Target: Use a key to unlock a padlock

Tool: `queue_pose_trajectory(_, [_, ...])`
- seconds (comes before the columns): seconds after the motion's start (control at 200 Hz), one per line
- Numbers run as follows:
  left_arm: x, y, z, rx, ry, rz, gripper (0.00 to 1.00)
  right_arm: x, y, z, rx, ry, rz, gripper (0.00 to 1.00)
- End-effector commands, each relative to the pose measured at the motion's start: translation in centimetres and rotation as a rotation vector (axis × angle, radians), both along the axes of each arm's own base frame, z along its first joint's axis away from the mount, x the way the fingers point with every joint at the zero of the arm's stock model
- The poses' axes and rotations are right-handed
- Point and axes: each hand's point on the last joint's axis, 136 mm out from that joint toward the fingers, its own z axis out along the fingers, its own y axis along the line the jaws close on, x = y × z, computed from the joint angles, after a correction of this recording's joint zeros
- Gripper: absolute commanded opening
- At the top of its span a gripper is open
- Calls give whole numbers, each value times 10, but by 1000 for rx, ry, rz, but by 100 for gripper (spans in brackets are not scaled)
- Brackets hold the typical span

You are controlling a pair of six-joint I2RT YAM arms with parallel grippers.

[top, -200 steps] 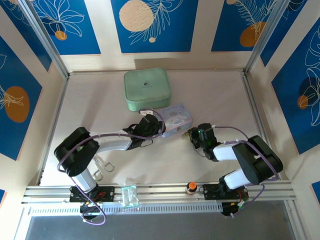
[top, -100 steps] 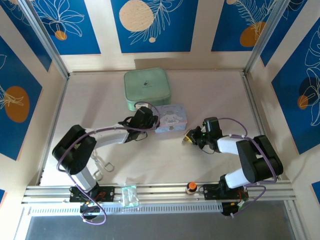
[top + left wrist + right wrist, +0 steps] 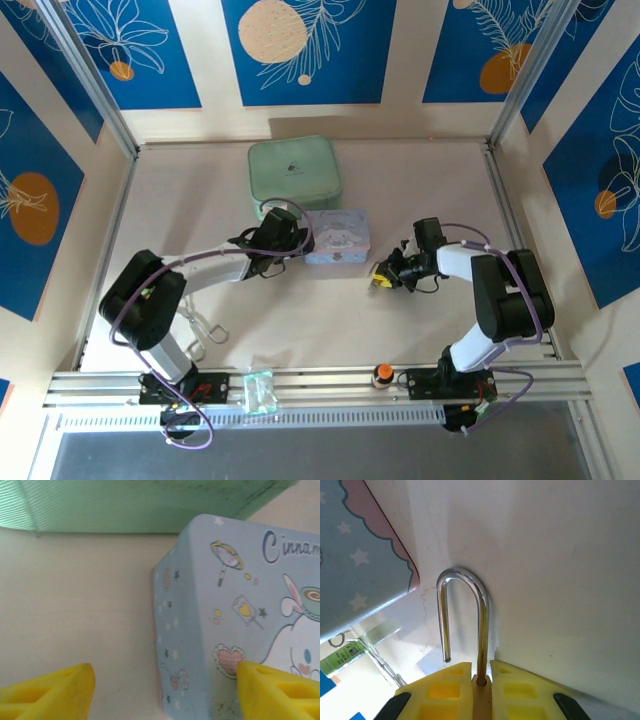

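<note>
Jaws of the right pincer (image 3: pixel 481 672) are clamped on the brass body of the padlock (image 3: pixel 483 630), low over the table (image 3: pixel 420 190), right of centre. One leg of the silver shackle runs down into the body between the yellow pads. The other leg ends free in the air, so I judge the lock already sprung. Whether the key sits in the body I cannot tell. Little seems left: set the lock down, and perhaps draw the key out.

To the left, the left pincer (image 3: pixel 162 685) stands wide open and grips nothing. It straddles a left corner of the pale blue tin (image 3: pixel 240 580), one pad over the lid and the other over bare table. Just beyond the tin, on the far side, lies a green case (image 3: pixel 125 505).

The tabletop is pale and matte, with faint scuffs. An orange-topped knob (image 3: pixel 382 375) sits on the near rail, and a wire clip (image 3: pixel 200 330) lies by the left arm's base. Cream walls with blue leaf-printed panels (image 3: pixel 300 50) close in the far side, left and right.
</note>
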Motion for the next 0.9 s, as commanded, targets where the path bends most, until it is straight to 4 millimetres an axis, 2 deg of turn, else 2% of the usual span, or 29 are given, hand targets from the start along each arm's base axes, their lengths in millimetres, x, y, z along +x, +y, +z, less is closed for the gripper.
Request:
queue_pose_trajectory(0.0, [-38, 42, -44, 163, 181, 0, 79, -31, -6, -7, -24, 160, 36, 0])
queue_pose_trajectory(0.085, [-38, 42, -36, 145, 165, -2, 87, -27, -7, -3, -45, 166, 55, 0])
queue_pose_trajectory(0.19, [-40, 45, -28, 136, 149, 2, 92, -25, -6, 1, -58, 191, 90, 0])
queue_pose_trajectory(0.265, [-41, 46, -23, 129, 136, -1, 100, -25, -7, 3, -80, 197, 102, 0])
queue_pose_trajectory(0.39, [-44, 46, -18, 111, 125, -12, 100, -23, -19, 8, -193, 187, 111, 0])
queue_pose_trajectory(0.515, [-45, 46, -15, 101, 116, -12, 100, -26, -35, 2, -308, 203, 130, 0])
queue_pose_trajectory(0.77, [-48, 53, -4, 107, 92, -17, 100, -33, -62, 3, -414, 200, 180, 0])
queue_pose_trajectory(0.895, [-49, 58, 2, 101, 80, -11, 100, -37, -73, 0, -447, 205, 223, 4])
